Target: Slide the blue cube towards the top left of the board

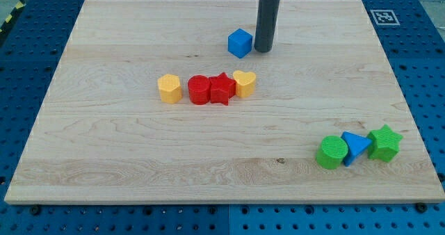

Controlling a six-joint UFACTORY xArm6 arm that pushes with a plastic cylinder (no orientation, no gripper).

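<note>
The blue cube [240, 43] sits on the wooden board [104, 144] near the view's top, a little right of centre. My tip [263, 50] is the lower end of a dark rod coming down from the view's top. It stands just to the right of the blue cube, very close to its right side; I cannot tell whether it touches.
A row lies mid-board: a yellow hexagon block [170, 88], a red cylinder [199, 90], a red star [222, 89] and a yellow heart [245, 83]. At the bottom right are a green cylinder [332, 152], a blue triangle [354, 148] and a green star [384, 142].
</note>
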